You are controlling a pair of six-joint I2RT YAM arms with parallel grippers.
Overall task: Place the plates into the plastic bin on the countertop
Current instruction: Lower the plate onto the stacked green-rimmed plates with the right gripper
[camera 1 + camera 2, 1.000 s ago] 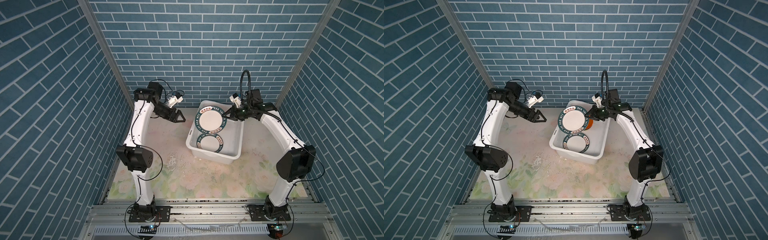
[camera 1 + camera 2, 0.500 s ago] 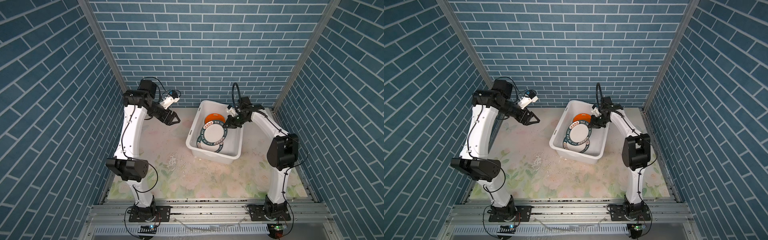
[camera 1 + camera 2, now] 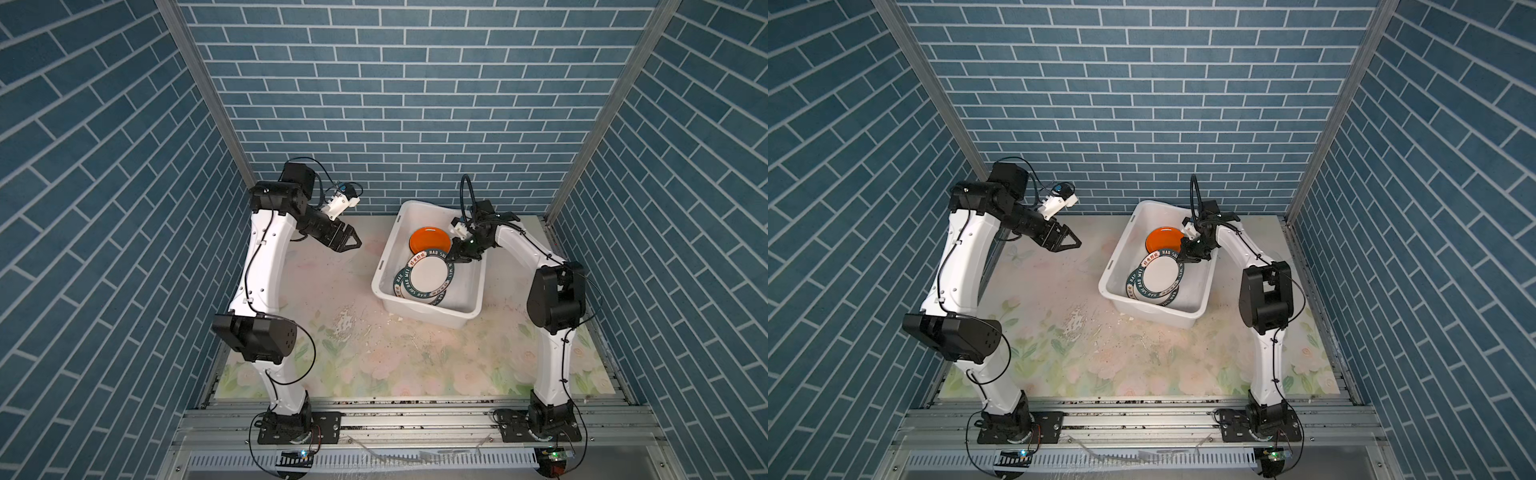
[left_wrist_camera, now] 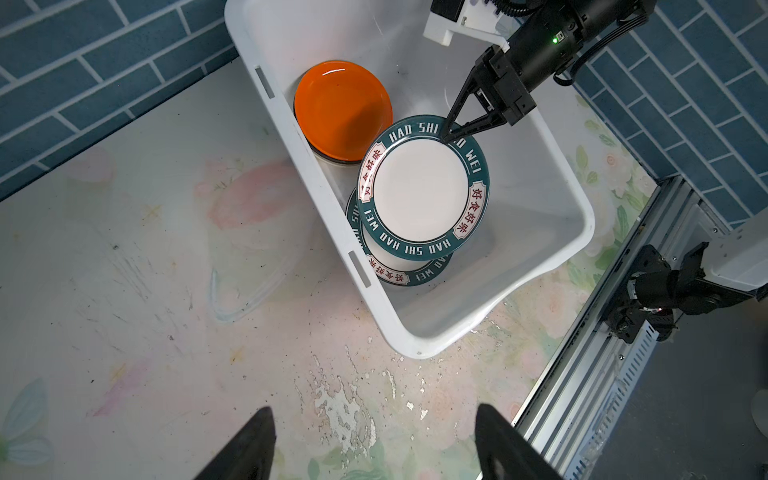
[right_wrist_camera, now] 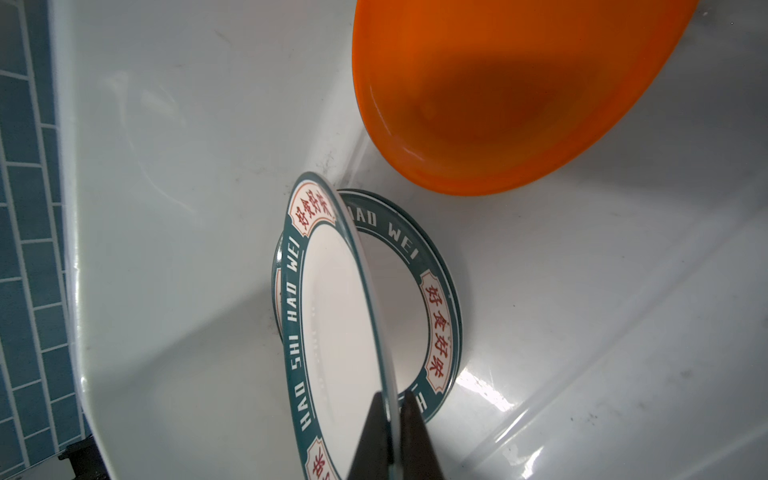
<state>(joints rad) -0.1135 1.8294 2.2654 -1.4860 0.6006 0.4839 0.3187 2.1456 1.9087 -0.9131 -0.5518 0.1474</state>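
**Green-rimmed plate (image 4: 419,195) clamped in the right pincer (image 4: 451,135) inside the plastic bin (image 4: 311,174)**

The right pincer is closed on the plate's rim. In the right wrist view its two dark fingers (image 5: 370,440) press the thin edge from either side. In both top views the grip sits at about two o'clock on the plate's edge. The plate hangs tilted within the bin's walls, with the gripped side raised and the white face and lettered dark-green band turned up.

Beneath it, shifted toward seven o'clock, a lower lettered plate (image 4: 399,272) of the same pattern lies flat on the bin's floor. Whether the two touch at the low edge cannot be told. At twelve o'clock from this pair, at the bin's far end, rests the orange plate (image 3: 430,241). In the left wrist view the held plate's edge overlaps its near side.

The bin stands on the countertop (image 3: 374,361), at roughly one o'clock from the counter's middle, toward the brick back wall.

The left pincer (image 3: 353,243) hangs at about ten o'clock from the bin, apart from its wall. Its jaws are spread wide with nothing between them, above the floral surface.
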